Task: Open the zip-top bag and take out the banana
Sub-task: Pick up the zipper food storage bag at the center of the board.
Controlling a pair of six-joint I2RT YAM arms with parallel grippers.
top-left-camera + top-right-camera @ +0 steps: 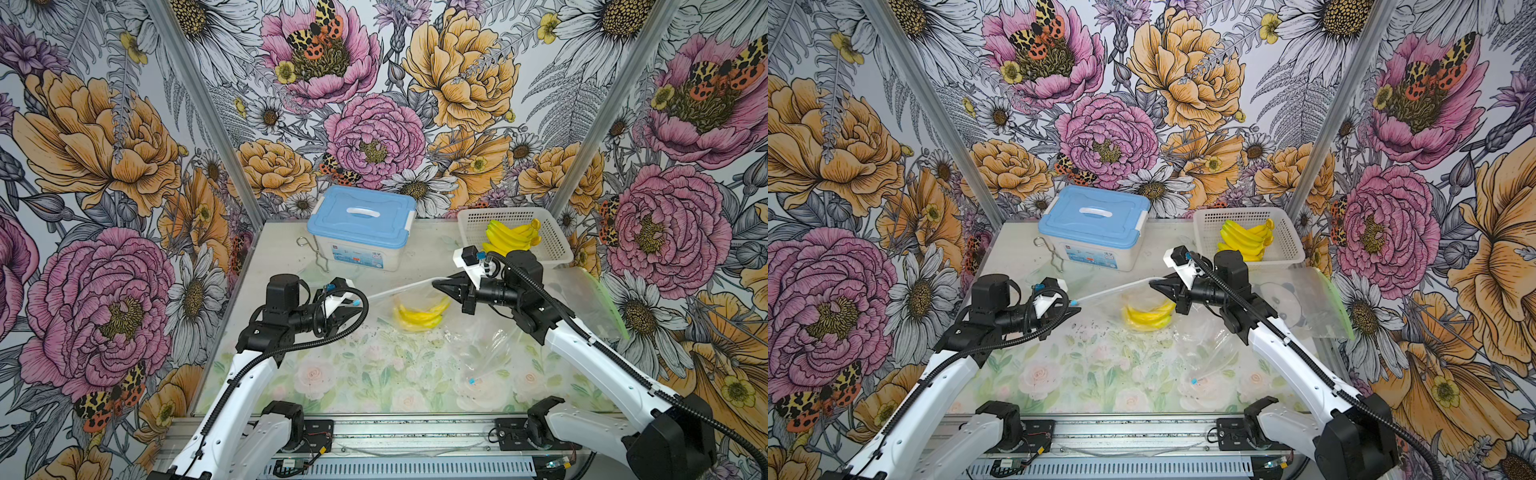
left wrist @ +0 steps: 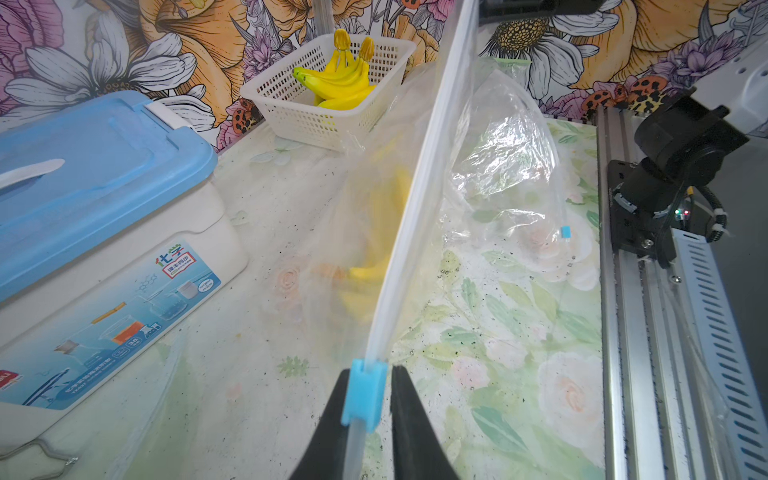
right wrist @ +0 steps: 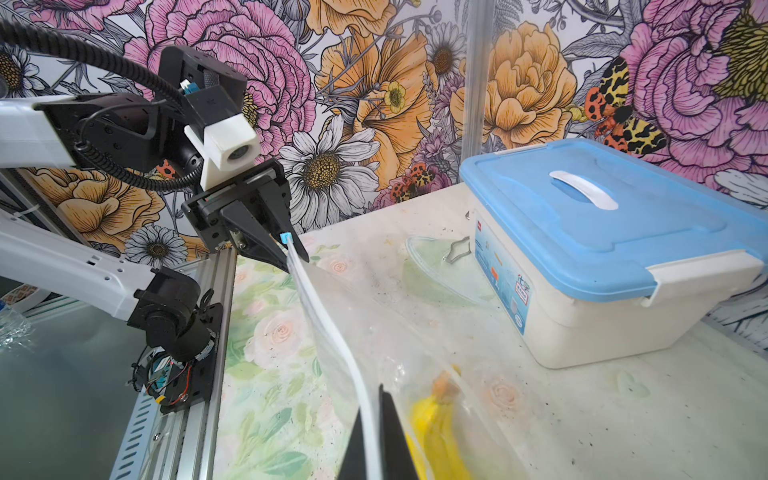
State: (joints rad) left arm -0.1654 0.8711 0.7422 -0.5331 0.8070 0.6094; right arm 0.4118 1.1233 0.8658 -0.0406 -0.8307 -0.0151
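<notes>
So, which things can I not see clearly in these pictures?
- banana: left wrist view, blurred behind the zip-top bag plastic; fruit count unclear.
- zip strip: every view, too thin to tell sealed or parted.
- right hand: right wrist view, fingers cut off by the bottom edge.
- box label: both top views, print too small to read.

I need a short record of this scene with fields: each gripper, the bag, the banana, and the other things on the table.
Left gripper: closing on the blue slider of the bag
Right gripper: shut on the other end of the bag's top strip
Bag: clear, stretched between both grippers; open or closed, cannot tell
Banana: inside the bag
Behind: box with blue lid; basket holding more bananas
</notes>
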